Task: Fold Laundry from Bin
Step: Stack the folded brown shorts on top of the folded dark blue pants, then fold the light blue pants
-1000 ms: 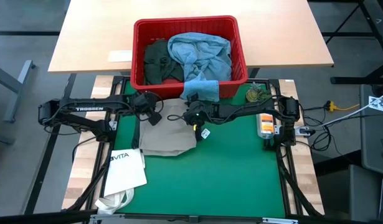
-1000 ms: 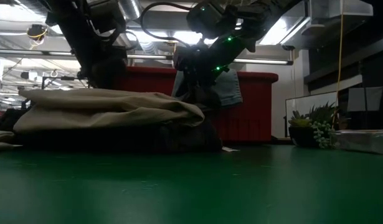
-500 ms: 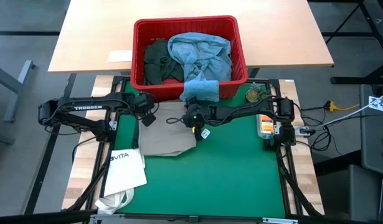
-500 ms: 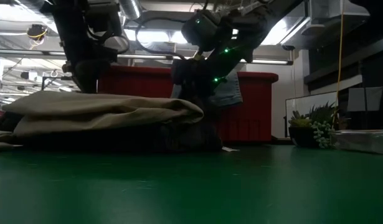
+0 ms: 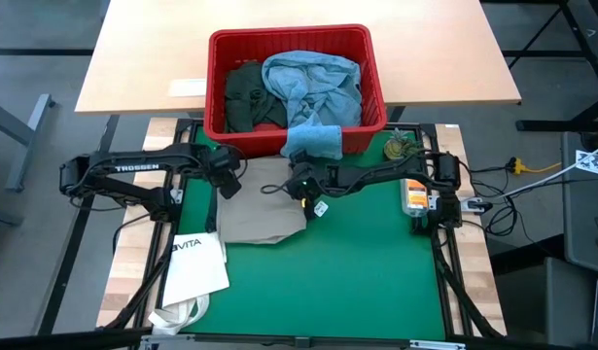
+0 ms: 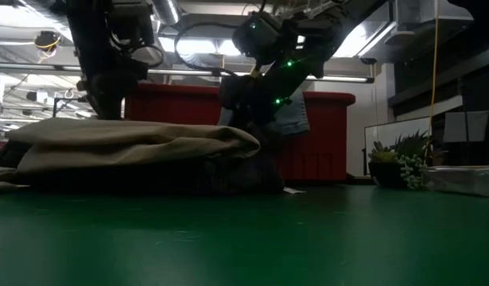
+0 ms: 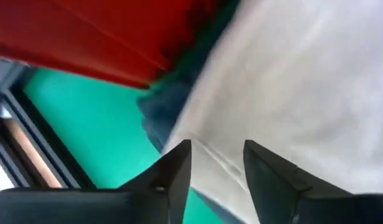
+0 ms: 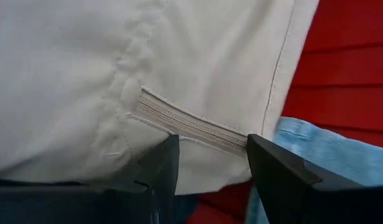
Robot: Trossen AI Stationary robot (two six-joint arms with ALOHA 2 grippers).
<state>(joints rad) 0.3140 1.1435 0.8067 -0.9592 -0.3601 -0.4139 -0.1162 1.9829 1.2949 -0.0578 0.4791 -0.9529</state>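
Observation:
Khaki trousers lie folded on the green mat just in front of the red bin. A dark blue cloth shows under their far edge. The bin holds a dark green piece and light blue jeans. A small light blue cloth hangs over the bin's front rim. My left gripper is open over the trousers' far left corner. My right gripper is open over their far right part. My left gripper points down with its fingers on either side of the trousers' edge seam; I cannot tell whether the fingertips touch the cloth. My right gripper points down with its fingers on either side of a stitched band on the trousers; I cannot tell whether it touches.
A white VITA tote bag lies at the mat's near left. A small plant and an orange and white object stand at the mat's right edge. The bin's front wall stands right behind both grippers. The mat's near half is bare green apart from the tote bag.
My left gripper has gone a little toward the table's left and far edge, along the trousers' far edge. My right gripper has shifted slightly left and tipped. The trousers' upper layer has settled lower and flatter.

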